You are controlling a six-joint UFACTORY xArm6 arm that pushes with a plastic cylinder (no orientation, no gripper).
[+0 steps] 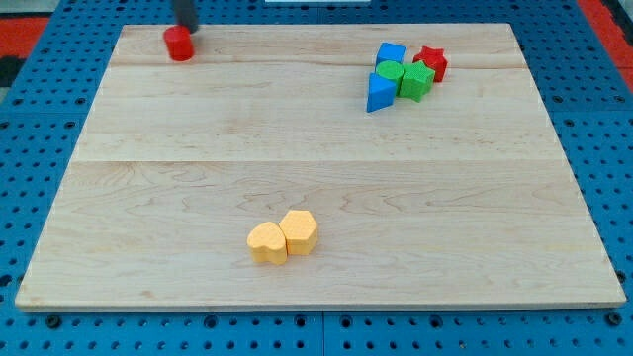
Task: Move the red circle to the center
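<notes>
The red circle (179, 44), a short red cylinder, stands near the top left of the wooden board (316, 168). My tip (187, 29) comes down from the view's top edge and ends right at the cylinder's top right side, touching or almost touching it. Only the rod's lower part shows.
A cluster sits at the top right: a blue block (391, 53), a red star (430, 62), a green round block (390, 71), a green block (415, 82) and a blue triangle (379, 93). Two yellow blocks (267, 242) (299, 232) touch each other at the bottom centre. Blue pegboard surrounds the board.
</notes>
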